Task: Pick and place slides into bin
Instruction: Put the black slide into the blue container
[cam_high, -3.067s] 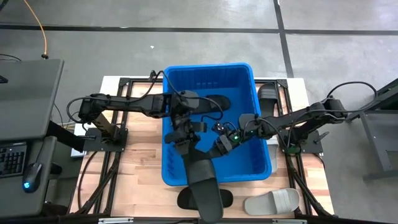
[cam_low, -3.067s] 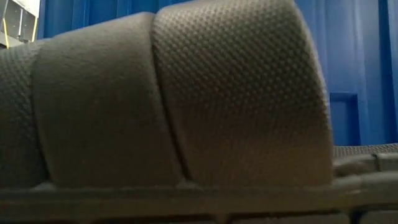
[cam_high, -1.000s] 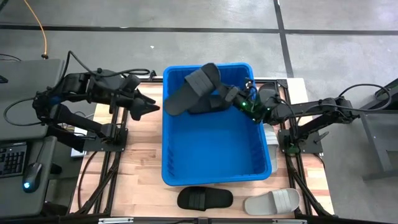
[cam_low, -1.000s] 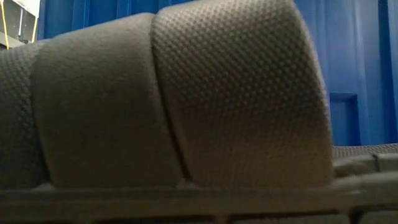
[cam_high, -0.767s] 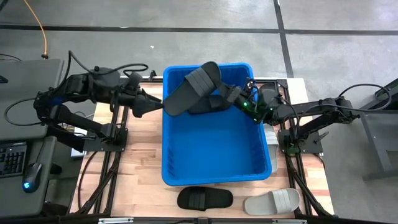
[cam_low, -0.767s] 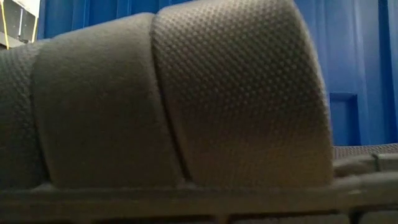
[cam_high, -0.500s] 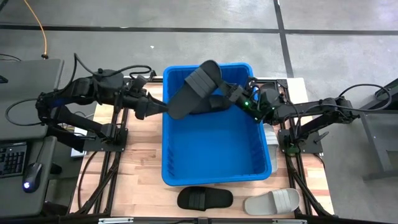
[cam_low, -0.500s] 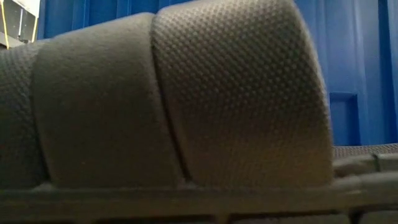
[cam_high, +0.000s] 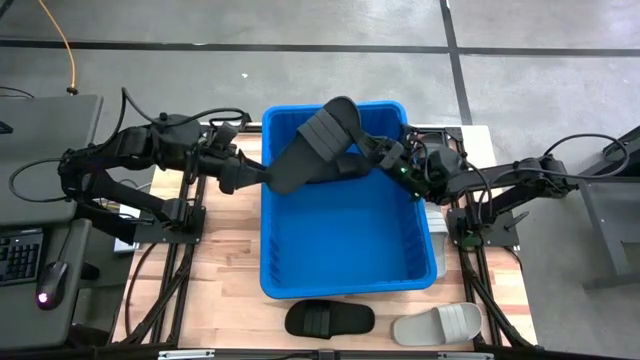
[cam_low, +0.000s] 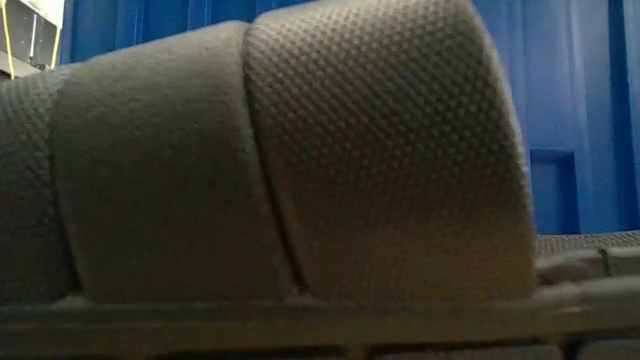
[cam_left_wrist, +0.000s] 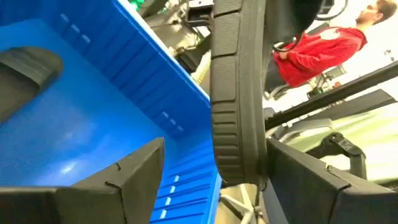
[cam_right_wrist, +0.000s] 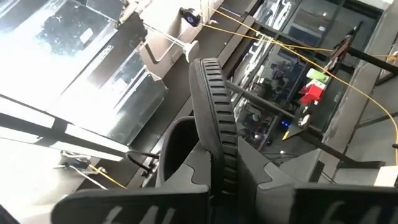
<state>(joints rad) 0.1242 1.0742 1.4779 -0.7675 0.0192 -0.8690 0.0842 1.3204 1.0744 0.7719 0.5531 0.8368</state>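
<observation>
- Black rubber slip-on slide (cam_high: 312, 147) is held in the air, tilted over the far end of the big bright blue plastic bin (cam_high: 340, 270); the right claw (cam_high: 392, 160) is clamped on its sole edge, as its wrist view shows the ribbed sole (cam_right_wrist: 214, 134) pinched between the fingers.
- Left claw (cam_high: 248, 178) sits at the bin's left rim with fingers spread wide around the slide's other end, sole edge (cam_left_wrist: 233, 118) between them, not yet pinched.
- Risk: if the left claw closes off-centre or the right lets go early, the slide could pivot and drop outside the rim instead of inside.
- Another black slide (cam_high: 330, 319) and a light grey slide (cam_high: 437, 323) lie on the wooden worktop (cam_high: 215, 290) just beside the bin's near wall; a further pair shows by the right wall.
</observation>
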